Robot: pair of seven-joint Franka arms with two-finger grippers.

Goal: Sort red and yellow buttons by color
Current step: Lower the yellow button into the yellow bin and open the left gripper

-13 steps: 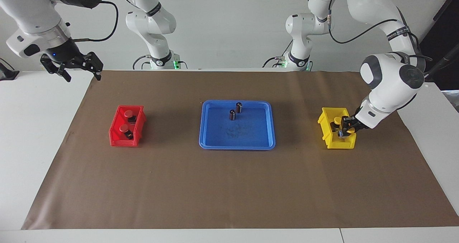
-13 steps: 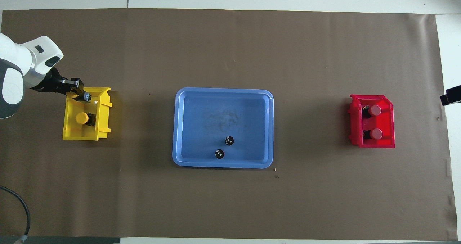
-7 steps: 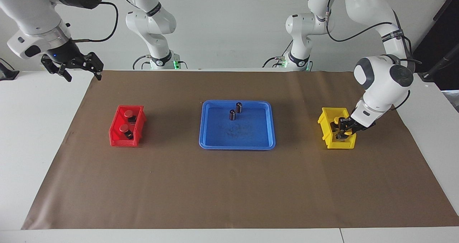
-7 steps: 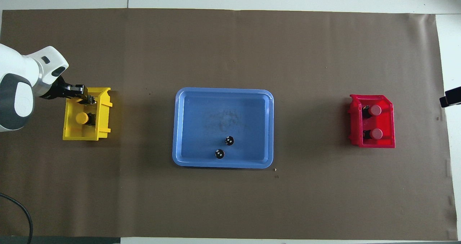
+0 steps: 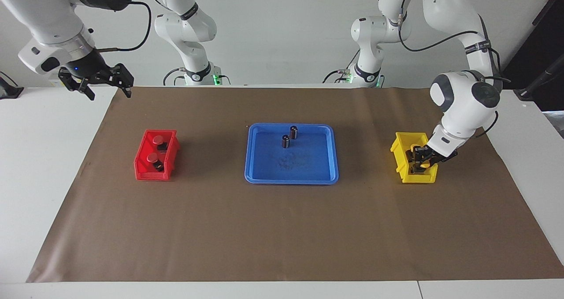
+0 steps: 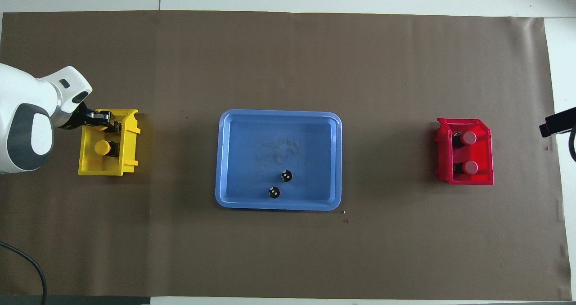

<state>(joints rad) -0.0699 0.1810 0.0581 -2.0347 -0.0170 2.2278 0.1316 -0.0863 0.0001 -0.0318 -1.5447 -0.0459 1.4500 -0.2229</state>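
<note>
Two red buttons [image 6: 468, 137] [image 6: 470, 167] lie in the red bin [image 6: 488, 152] at the right arm's end of the table. One yellow button [image 6: 102, 148] lies in the yellow bin [image 6: 130, 129] at the left arm's end. My left gripper [image 5: 422, 161] is down inside that bin, shut on a second yellow button [image 5: 425, 162], farther from the robots than the lying one. My right gripper [image 5: 108, 91] hangs open and empty over the table's corner near the red bin, and that arm waits.
A blue tray [image 5: 260, 175] sits mid-table with two dark capless cylinders [image 5: 293, 132] [image 5: 285, 141] standing in its part nearer the robots. Brown paper [image 5: 282, 228] covers the table.
The left gripper has sunk deeper into the yellow bin with its yellow button. The right gripper drifted slightly toward the table's middle.
</note>
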